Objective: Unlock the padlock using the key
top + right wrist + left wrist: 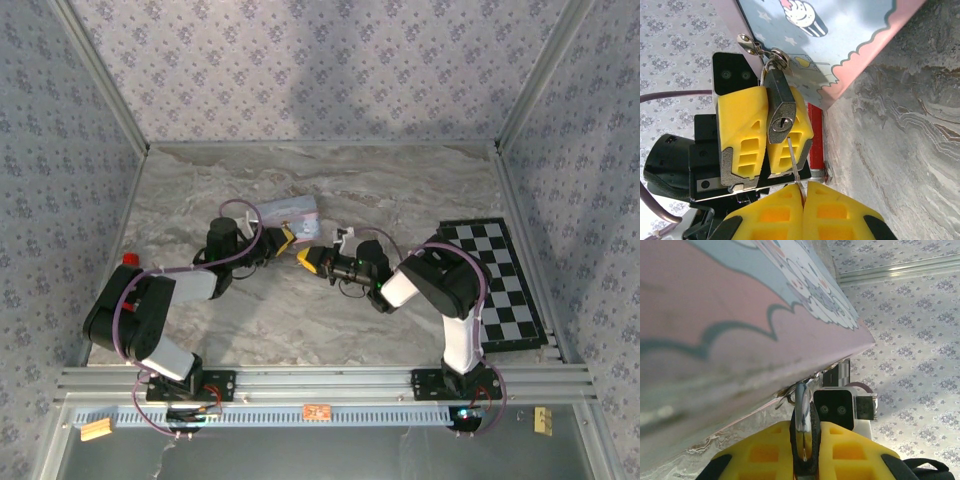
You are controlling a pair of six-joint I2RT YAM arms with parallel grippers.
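The small padlock (779,107), dark boxy body with a thin silvery shackle, hangs from the metal hasp (756,46) of the pale blue and pink cartoon-printed tin (840,30) lying on the grey marbled table (910,150). The left gripper (804,440) has its yellow fingers clamped on the lock's body, presenting the keyhole (781,124) to the other arm. The right gripper (802,192) is pinched tight on the slender silvery metal key (794,165), so this is the arm placed to make the insertion. In the right wrist view the key's long axis runs almost straight up towards the lock face, leaning slightly, with its tip just below the keyhole and a touch to one side. To my eye it isn't in yet. I can't tell whether the tip touches the face. The key's head is buried between the pads. From above, the two gripper heads meet beside the tin and cover lock and key. The left wrist shows the lock edge-on and blurred.
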